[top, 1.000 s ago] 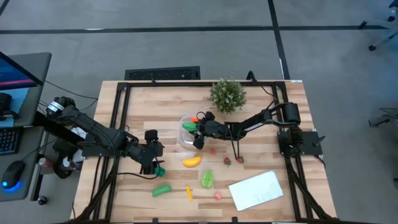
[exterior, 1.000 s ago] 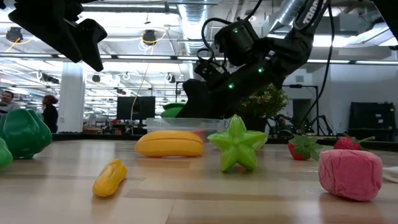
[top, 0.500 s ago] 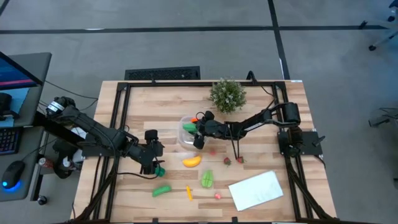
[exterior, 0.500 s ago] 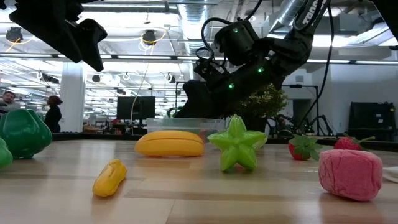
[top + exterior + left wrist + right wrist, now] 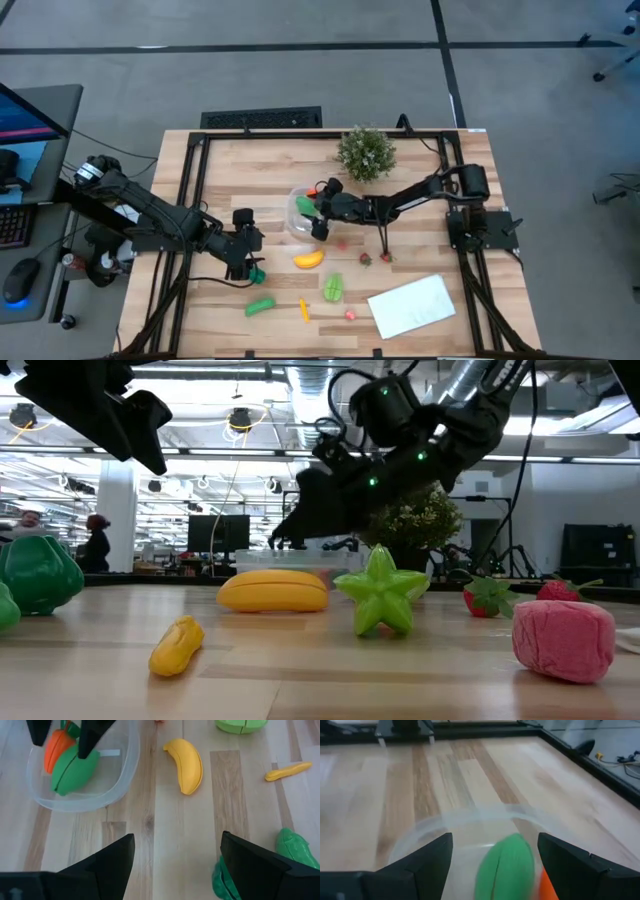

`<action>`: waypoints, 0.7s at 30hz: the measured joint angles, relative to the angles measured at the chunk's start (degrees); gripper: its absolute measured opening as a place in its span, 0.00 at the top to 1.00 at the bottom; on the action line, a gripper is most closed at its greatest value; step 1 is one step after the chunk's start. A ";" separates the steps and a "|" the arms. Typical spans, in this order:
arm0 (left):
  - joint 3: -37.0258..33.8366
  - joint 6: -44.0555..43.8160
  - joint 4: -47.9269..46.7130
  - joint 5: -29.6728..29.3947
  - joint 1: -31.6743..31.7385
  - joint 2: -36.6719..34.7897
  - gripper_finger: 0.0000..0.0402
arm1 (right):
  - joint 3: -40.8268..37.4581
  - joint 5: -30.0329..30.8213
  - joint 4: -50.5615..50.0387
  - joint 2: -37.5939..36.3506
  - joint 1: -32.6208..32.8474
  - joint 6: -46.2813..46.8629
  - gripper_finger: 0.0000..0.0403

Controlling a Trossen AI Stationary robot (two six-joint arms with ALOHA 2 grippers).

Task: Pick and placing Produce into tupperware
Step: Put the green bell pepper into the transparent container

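The right gripper (image 5: 316,207) has lifted slightly above the small clear round-cornered plastic tupperware (image 5: 122,772) since a second ago; its fingers now stand wide apart, holding nothing. Directly under them a green leaf-shaped toy vegetable (image 5: 75,768) lies inside the tub beside an orange toy carrot (image 5: 54,750). The left gripper (image 5: 247,266) hovers open and empty, a green pepper-like toy (image 5: 294,847) just beside its fingertips.

**Off-task items on my screens**

I see the wooden counter (image 5: 250,160) with a bushy potted plant (image 5: 366,152) near its far edge and a flat white sheet (image 5: 411,305) at its near right corner. Left of it, a desk carries a keyboard (image 5: 14,226) and mouse (image 5: 20,279). People (image 5: 95,543) stand in the room behind.
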 joint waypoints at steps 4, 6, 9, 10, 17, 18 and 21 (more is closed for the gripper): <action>0.00 -1.11 0.00 0.07 0.00 0.00 0.29 | 0.00 0.04 -2.79 -2.45 -0.02 -0.66 0.29; 0.00 -1.42 0.00 0.80 0.02 0.00 0.29 | 0.00 0.06 -5.00 -4.19 0.36 -1.49 0.29; 0.00 -1.45 0.00 2.25 0.02 0.00 0.29 | 0.00 0.00 -7.92 -6.64 1.45 -3.35 0.29; 0.00 -1.46 0.01 2.77 0.02 0.00 0.29 | 0.00 0.00 -8.96 -7.46 1.93 -4.12 0.29; 0.00 -1.81 -0.02 8.39 0.02 0.00 0.29 | -0.02 0.00 -18.75 -13.57 6.17 -10.00 0.29; 0.00 -1.98 -0.04 9.35 0.02 0.00 0.29 | -0.02 0.00 -20.35 -14.43 6.77 -10.62 0.29; 0.00 -2.29 -0.27 11.94 0.02 0.00 0.29 | -0.02 0.00 -25.82 -16.79 8.36 -11.40 0.29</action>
